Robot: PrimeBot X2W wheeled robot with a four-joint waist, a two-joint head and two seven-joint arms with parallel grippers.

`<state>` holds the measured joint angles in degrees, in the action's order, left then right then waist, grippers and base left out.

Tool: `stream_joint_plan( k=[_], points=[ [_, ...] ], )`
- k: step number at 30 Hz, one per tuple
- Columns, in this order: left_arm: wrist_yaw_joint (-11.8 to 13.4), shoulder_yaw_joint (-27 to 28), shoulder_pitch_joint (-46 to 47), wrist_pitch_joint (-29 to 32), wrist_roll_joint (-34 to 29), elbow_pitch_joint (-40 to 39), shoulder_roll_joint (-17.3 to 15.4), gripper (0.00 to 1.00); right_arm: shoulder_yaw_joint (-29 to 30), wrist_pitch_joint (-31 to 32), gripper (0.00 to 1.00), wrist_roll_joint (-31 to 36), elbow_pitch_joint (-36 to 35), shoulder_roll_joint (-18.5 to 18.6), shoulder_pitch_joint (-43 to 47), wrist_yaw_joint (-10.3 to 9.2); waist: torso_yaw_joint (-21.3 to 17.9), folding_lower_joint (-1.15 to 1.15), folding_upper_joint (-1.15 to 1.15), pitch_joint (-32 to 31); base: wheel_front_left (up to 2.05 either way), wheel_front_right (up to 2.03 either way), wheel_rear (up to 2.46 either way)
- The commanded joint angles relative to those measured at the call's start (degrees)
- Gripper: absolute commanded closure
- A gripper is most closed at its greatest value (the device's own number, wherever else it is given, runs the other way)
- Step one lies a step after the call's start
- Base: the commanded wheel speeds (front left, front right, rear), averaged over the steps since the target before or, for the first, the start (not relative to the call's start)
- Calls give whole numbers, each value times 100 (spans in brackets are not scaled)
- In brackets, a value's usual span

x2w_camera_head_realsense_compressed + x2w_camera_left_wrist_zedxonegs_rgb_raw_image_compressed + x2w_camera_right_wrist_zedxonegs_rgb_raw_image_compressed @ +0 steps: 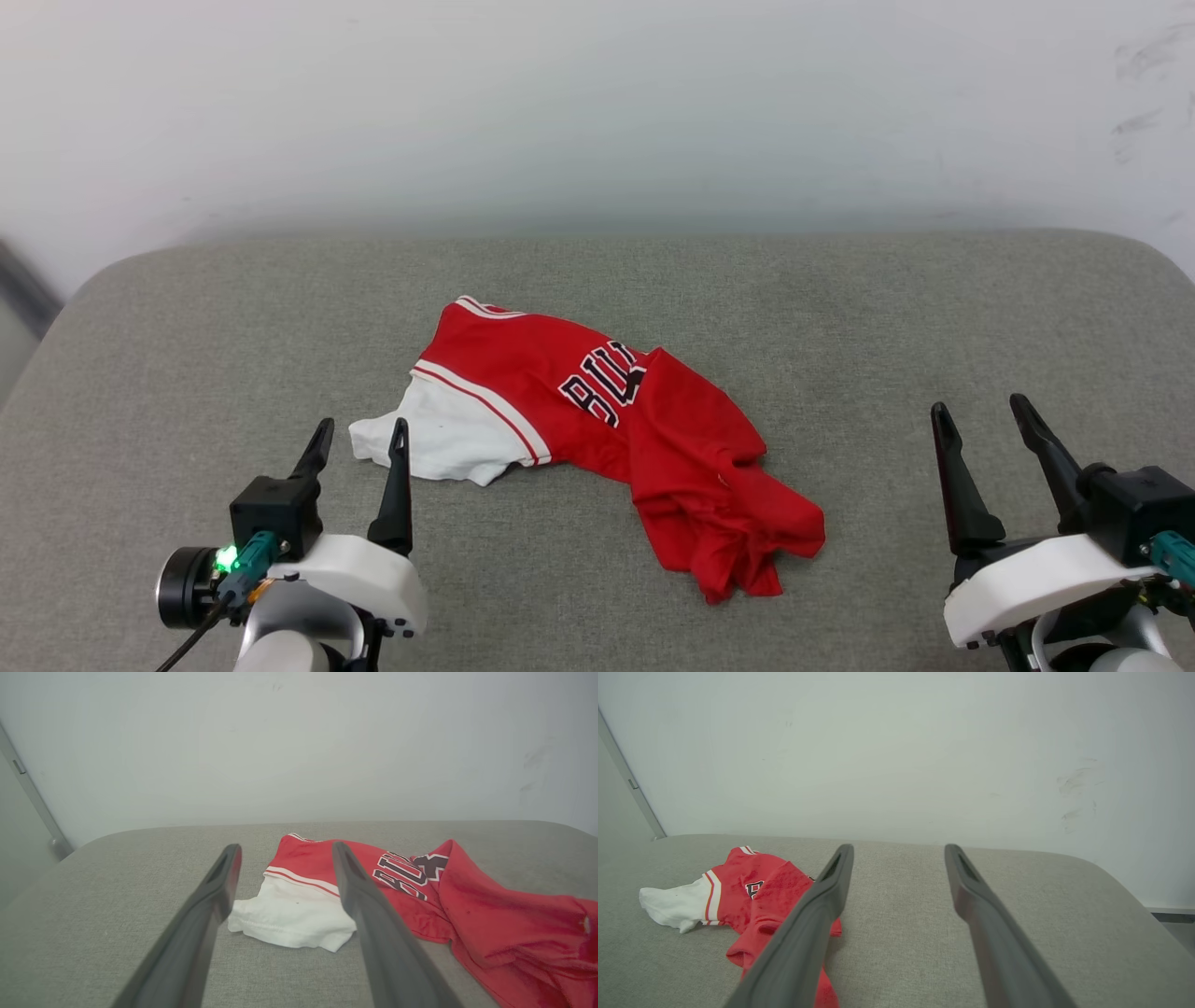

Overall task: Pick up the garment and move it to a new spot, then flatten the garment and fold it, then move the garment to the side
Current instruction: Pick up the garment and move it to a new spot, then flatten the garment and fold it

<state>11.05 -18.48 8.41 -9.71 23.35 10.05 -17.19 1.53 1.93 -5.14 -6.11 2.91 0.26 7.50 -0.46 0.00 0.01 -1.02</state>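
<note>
Garment point(597, 420) lies crumpled mid-table point(840, 308), with the white sleeve point(439, 443) on the left and the red body bunched toward the near right (lettering partly folded under). Left gripper point(363, 427) is near left, fingers spread wide and empty, with the sleeve just beyond the tips. Right gripper point(978, 407) is near right, fingers also wide, holding nothing, well apart from the garment.
</note>
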Motion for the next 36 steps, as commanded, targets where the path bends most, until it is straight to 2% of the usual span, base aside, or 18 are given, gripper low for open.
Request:
stream_joint_plan(
  k=[1, 12, 15, 18, 24, 30, 36],
  points=[
    [40, -6, -127, 62, -10, -121, -55, 0, 6, -7, 0, -67, -21, -5, 88, -2, -1, 0, -1, -15, 0, 0, 0],
    [143, 16, -293, 180, 60, -388, -141, 0, -52, -33, 0, -155, 19, -5, 105, -2, -32, 0, -1, -14, 0, 0, 0],
    [158, 6, -251, 161, 32, -426, -145, 0, 104, 15, 0, -268, 193, -4, 69, -2, -8, 0, -1, 6, 0, 0, 0],
    [159, -27, -149, 144, 12, -464, -120, 0, 304, 141, 0, -381, 582, -6, -106, -2, 92, 0, -1, 57, 0, 0, 0],
    [110, -108, 30, 39, 12, -501, -19, 0, 664, 424, 0, -536, 1804, -6, -734, -1, 409, 0, -1, 293, 0, 0, 0],
    [17, -237, 331, -111, -31, -435, 145, 0, 574, 1122, 0, -809, 2975, -7, -1880, -1, 758, 0, -1, 754, 0, 0, 0],
    [-105, -376, 710, -295, -56, -267, 397, 0, 71, 2292, 0, -967, 3777, 206, -2988, -2, 1136, 0, -1, 1174, 0, 0, 0]
  ],
)
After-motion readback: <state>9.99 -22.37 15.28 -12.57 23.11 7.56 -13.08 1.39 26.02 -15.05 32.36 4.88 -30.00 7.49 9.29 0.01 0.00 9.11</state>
